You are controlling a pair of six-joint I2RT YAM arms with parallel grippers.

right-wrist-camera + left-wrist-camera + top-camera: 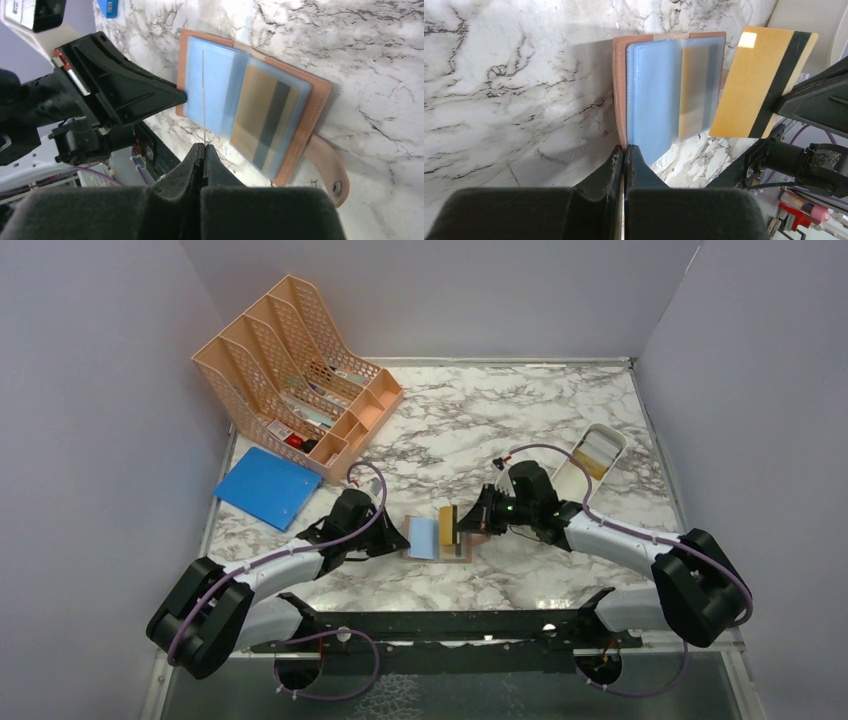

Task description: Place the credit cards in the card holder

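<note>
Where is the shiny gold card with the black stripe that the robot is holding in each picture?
Top external: the gold card is mid-table, above the open card holder.
Left wrist: the gold card is at the upper right, tilted, its flat face showing.
Right wrist: the gold card is edge-on, a thin line rising from the right pincer.
Shared landmark: the card holder's blue pages, next to the card in all three views.
</note>
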